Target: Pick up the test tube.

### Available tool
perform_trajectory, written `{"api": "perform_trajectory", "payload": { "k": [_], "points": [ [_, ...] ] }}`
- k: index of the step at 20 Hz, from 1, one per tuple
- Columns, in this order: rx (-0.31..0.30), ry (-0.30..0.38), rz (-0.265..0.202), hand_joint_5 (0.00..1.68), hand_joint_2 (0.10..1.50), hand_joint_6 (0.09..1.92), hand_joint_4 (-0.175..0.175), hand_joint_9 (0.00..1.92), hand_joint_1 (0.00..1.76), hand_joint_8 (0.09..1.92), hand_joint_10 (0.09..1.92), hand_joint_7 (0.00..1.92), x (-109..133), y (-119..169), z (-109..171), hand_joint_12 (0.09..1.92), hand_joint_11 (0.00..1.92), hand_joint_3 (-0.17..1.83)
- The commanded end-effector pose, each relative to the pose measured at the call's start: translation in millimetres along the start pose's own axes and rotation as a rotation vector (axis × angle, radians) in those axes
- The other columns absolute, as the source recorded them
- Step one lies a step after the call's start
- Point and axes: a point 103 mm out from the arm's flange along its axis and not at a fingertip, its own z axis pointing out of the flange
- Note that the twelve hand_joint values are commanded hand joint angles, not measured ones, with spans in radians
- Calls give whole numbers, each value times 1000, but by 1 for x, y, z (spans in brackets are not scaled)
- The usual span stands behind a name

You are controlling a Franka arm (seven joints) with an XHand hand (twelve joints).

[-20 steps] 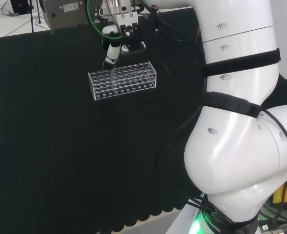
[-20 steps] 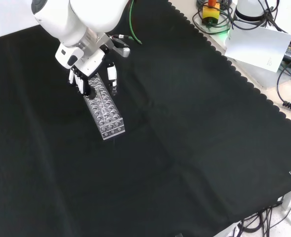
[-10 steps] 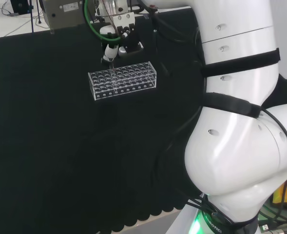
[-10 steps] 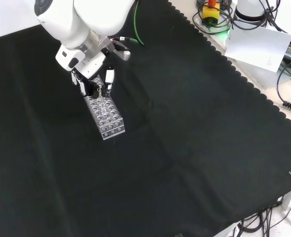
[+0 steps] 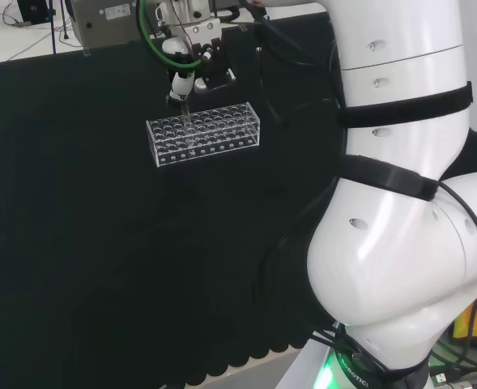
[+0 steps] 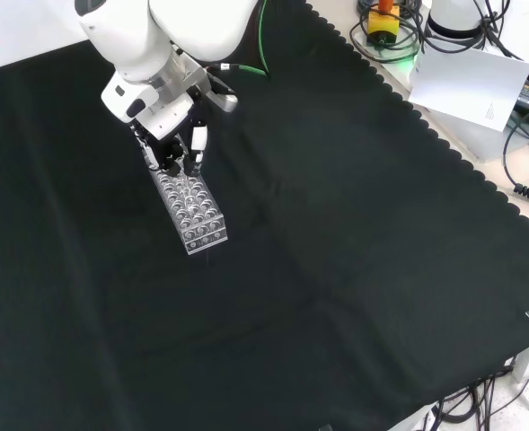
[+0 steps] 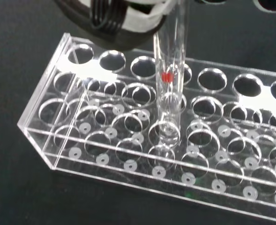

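Nearest the wrist camera, the tube [image 7: 169,79] is being seen upright with its rounded bottom partly down in a hole of the clear rack [image 7: 105,154], in a middle row toward the rack's end. A small red mark is showing on its wall. Its upper part is being lost among the black and white parts of the hand [image 7: 123,23], so the hold is being judged rather than seen: the fingers look curled close about the top of the tube, apparently pinching it.

The tube is being judged as light, stiff, smooth and breakable thin glass or plastic. It is likely to slip if tilted and to crack if levered against a hole's rim. The best hold is being taken as the upper length above the rack, with the lift kept straight up until the bottom is clear.

The rack itself is what is standing in the way: the neighbouring holes look empty, but the rack is light and may be dragged or tipped if the tube is bound in its hole.

In the front view the rack [image 6: 190,209] is lying on the cloth [image 6: 354,269] toward the bench's far left corner, with the hand [image 6: 176,144] over its far end. In the head view the hand [image 5: 191,69] is hanging above the rack [image 5: 204,134], near the far edge; wide bare cloth is lying round it
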Motion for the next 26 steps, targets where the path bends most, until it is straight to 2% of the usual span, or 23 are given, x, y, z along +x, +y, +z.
{"api": "perform_trajectory", "payload": {
  "k": [1,14,26],
  "points": [
    [-21,14,-4,1394,734,354,-175,1725,1228,436,371,1740,-2,-2,-6,739,1476,446],
    [-13,102,7,1416,699,329,-175,1743,1230,387,332,1763,-10,-6,-36,721,1496,500],
    [-3,165,-2,1420,694,324,-175,1746,1230,377,322,1767,-13,-18,-85,718,1498,508]
  ]
}}
